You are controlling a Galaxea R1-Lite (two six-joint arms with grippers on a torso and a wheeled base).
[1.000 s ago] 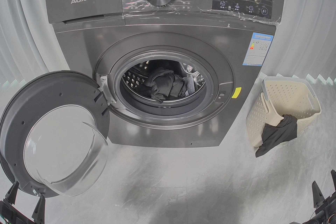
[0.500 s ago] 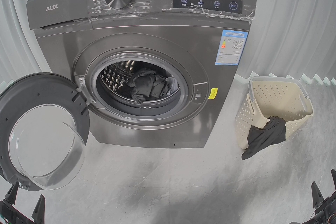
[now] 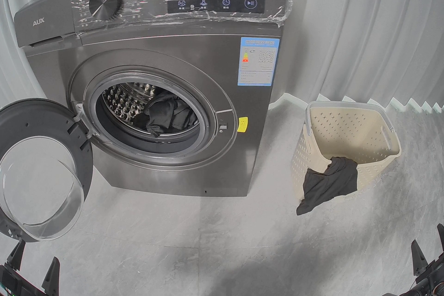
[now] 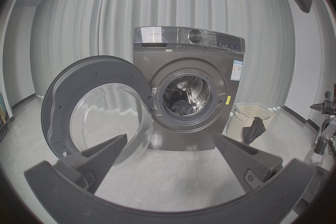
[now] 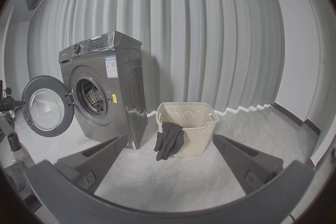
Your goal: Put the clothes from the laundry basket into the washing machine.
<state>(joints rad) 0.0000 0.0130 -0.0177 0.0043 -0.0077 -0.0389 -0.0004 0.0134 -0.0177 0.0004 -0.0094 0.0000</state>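
Observation:
The grey washing machine (image 3: 152,79) stands at the left with its round door (image 3: 39,167) swung open. Dark clothes (image 3: 164,114) lie inside the drum. To its right on the floor stands the cream laundry basket (image 3: 347,126), with a dark garment (image 3: 329,183) draped over its front rim and hanging outside. My left gripper (image 3: 31,267) is low at the bottom left, open and holding nothing. My right gripper (image 3: 430,248) is low at the bottom right, open and holding nothing. The right wrist view faces the basket (image 5: 189,119) and garment (image 5: 169,140); the left wrist view faces the machine (image 4: 189,88).
Pale curtains (image 3: 370,10) run behind the machine and basket. Grey tiled floor (image 3: 222,246) lies open between me and both. The open door juts out toward my left side.
The whole head view has shifted: machine and basket now sit further left in the picture, so the camera has moved sideways to the right. Both grippers keep their place at the lower corners.

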